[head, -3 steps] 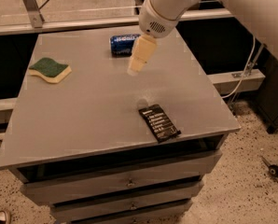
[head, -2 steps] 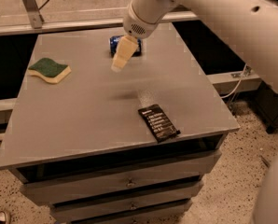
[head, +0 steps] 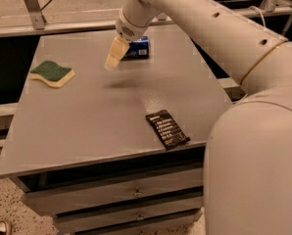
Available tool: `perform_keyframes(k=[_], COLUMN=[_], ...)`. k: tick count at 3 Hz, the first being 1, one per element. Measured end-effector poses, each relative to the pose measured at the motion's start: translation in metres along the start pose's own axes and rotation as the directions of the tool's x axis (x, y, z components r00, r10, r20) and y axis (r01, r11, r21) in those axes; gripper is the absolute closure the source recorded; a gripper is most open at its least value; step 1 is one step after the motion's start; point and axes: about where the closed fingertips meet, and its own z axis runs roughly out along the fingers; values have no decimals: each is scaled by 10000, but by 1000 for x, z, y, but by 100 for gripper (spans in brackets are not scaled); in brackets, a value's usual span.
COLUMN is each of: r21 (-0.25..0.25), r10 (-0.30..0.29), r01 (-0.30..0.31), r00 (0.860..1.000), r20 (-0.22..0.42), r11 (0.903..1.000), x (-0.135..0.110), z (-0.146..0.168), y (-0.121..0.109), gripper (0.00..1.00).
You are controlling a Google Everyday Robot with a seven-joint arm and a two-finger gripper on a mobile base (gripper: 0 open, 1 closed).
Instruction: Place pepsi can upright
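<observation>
At the far edge of the grey counter, the pepsi can lies on its side, its dark blue body with pale lettering facing the camera; its left end is hidden behind the robot's wrist. The hand, a cream-coloured piece at the end of the white arm, hangs above the counter just left of the can and a little nearer the camera, pointing down and to the left. It is not touching the can, and it holds nothing that can be seen; whether the hand is spread or pressed together I cannot tell. A soft shadow sits on the counter under it. Near the left edge lies a sponge, green on top and yellow underneath, well apart from the can. Close to the front right corner a flat black wrapper with pale print lies at a slant. Below the counter top are drawers with small pulls.
</observation>
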Motion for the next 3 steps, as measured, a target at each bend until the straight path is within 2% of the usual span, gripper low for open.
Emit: perform_keyframes(k=[1,2,3], r21=[-14,-246,-484], r10=[278,389,382], r01=[-279,-414,-447], r00=[9988,9946,9910], r20=[-413,-966,-1281], r11=[9996,9988,9978], x=[2,9,15], z=[27,54,67], y=[-25,-42,-44], gripper=[0,3,25])
